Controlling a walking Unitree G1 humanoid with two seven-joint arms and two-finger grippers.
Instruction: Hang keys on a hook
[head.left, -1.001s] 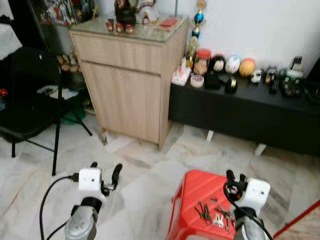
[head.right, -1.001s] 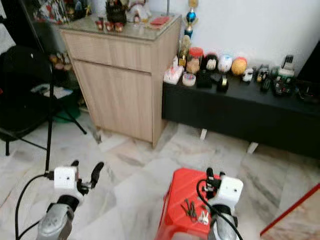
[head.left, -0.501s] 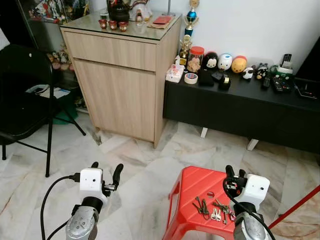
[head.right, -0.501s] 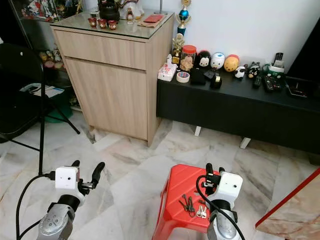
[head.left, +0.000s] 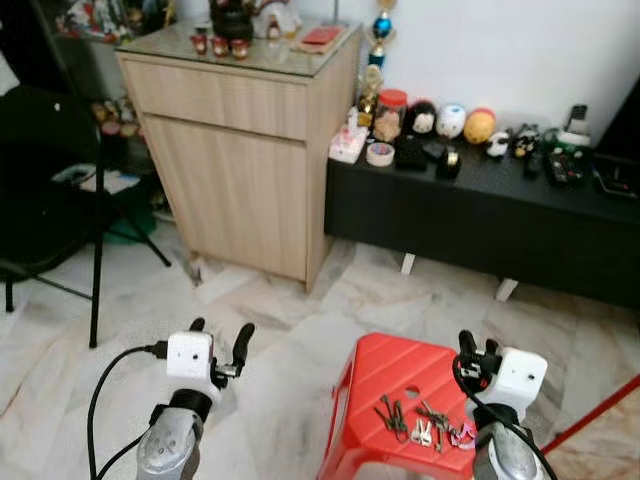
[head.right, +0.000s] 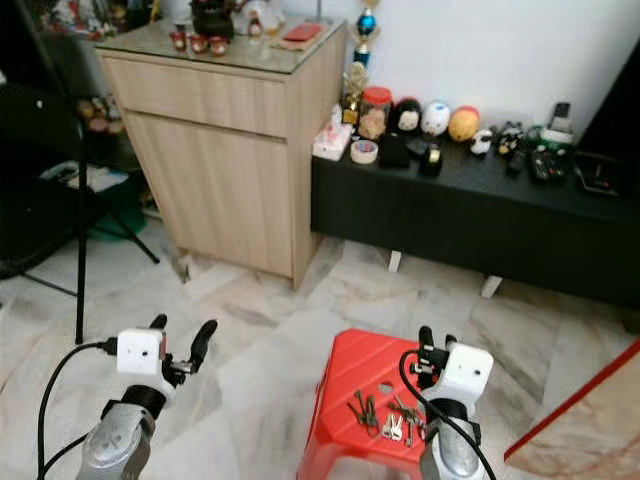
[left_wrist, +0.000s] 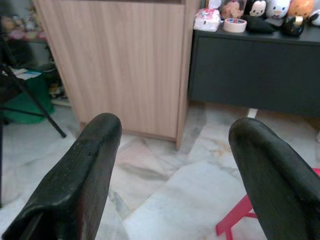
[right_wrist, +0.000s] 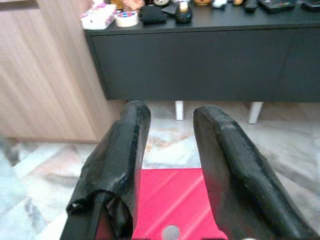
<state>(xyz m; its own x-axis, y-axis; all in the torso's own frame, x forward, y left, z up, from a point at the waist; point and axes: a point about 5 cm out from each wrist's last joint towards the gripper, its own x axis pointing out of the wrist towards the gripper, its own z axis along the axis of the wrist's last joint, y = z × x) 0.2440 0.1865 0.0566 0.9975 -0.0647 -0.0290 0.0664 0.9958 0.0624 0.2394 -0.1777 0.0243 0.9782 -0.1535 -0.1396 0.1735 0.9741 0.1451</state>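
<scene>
A bunch of keys (head.left: 422, 426) lies loose on the top of a red plastic stool (head.left: 395, 368) on the marble floor, at the lower right of the head views. My right gripper (head.left: 477, 345) is raised just right of the keys, over the stool's right edge. Its fingers (right_wrist: 125, 150) stand a narrow gap apart with nothing between them, and the stool's red top (right_wrist: 175, 200) shows below. My left gripper (head.left: 220, 328) is held up over bare floor left of the stool, its fingers (left_wrist: 95, 160) wide apart and empty.
A light wooden cabinet (head.left: 240, 150) stands ahead at the left, with small ornaments on its glass top. A low black bench (head.left: 480, 215) with figurines and remotes runs along the white wall. A black folding chair (head.left: 50, 200) is at the far left. A red edge (head.left: 600, 420) crosses the lower right corner.
The whole picture has swayed and shifted a little, so the camera moved. Both grippers keep the same raised pose and the keys still lie on the stool.
</scene>
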